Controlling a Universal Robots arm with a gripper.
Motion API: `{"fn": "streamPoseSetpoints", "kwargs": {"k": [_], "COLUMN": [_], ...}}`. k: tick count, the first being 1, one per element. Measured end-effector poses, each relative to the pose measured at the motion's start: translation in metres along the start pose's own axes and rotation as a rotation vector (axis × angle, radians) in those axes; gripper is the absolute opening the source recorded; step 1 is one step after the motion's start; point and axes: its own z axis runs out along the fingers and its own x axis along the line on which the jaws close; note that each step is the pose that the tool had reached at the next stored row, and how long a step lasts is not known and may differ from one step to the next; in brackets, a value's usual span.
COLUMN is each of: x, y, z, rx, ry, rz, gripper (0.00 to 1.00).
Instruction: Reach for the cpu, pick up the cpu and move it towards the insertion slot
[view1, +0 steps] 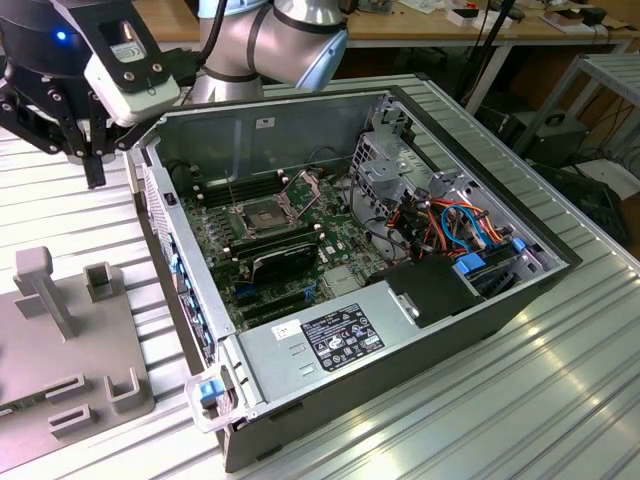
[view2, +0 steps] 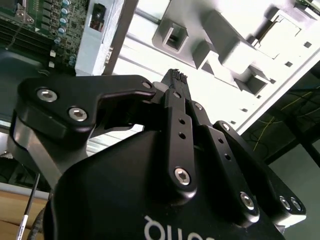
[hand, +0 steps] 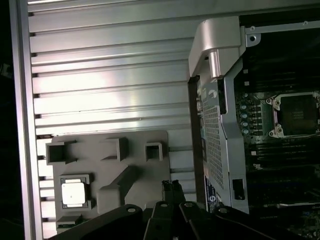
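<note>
The cpu (hand: 75, 192) is a small pale square chip lying in a holder on the grey fixture plate (hand: 110, 165), seen in the first wrist view. My gripper (view1: 95, 178) hangs above the ribbed table at the exterior view's left, outside the open computer case and apart from the cpu. Its fingers (hand: 170, 187) are shut together with nothing between them, and in the second wrist view the gripper (view2: 176, 74) also looks shut. The insertion slot (view1: 262, 215) sits on the motherboard inside the case with its metal retention plate raised. In the first wrist view the insertion slot (hand: 295, 115) has a dark centre.
The open computer case (view1: 450, 320) holds a drive cage, coloured cables and a black card (view1: 285, 260) near the socket. The case wall (hand: 220, 135) stands between the fixture plate (view1: 60, 350) and the motherboard. Grey posts and brackets rise from the plate.
</note>
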Motion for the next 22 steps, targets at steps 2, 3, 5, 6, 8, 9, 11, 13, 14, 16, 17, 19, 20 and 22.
{"fn": "streamPoseSetpoints", "kwargs": {"k": [2,3,5,6,8,9,11,13,14,16,17,19,20,22], "x": [0.0071,0.0102,0.0152,0.0176,0.0237,0.0288,0.0345,0.0402,0.0439,0.0468,0.0482,0.0496,0.0509,0.0524], "y": [-0.0005,-0.0008,-0.0012,-0.0014,-0.0019,-0.0023,-0.0027,-0.0031,-0.0034,-0.0037,-0.0038,-0.0039,-0.0041,-0.0045], "z": [0.0005,0.0006,0.001,0.0011,0.0015,0.0019,0.0021,0.0025,0.0027,0.0028,0.0029,0.003,0.0031,0.0033], "rx": [0.0,0.0,0.0,0.0,-0.0003,-0.0007,-0.0012,-0.002,-0.0025,-0.0025,-0.0025,-0.0026,-0.0025,-0.0025], "ry": [-0.0004,-0.0006,-0.0015,-0.0021,-0.005,-0.0091,-0.0165,-0.027,-0.0328,-0.0339,-0.034,-0.0341,-0.0341,-0.034], "rz": [0.0,0.0,0.0,0.0,0.0,0.0,-0.001,-0.001,-0.001,-0.001,-0.001,-0.001,-0.001,-0.001], "gripper": [0.11,0.11,0.11,0.11,0.11,0.11,0.11,0.11,0.11,0.11,0.11,0.11,0.11,0.11]}}
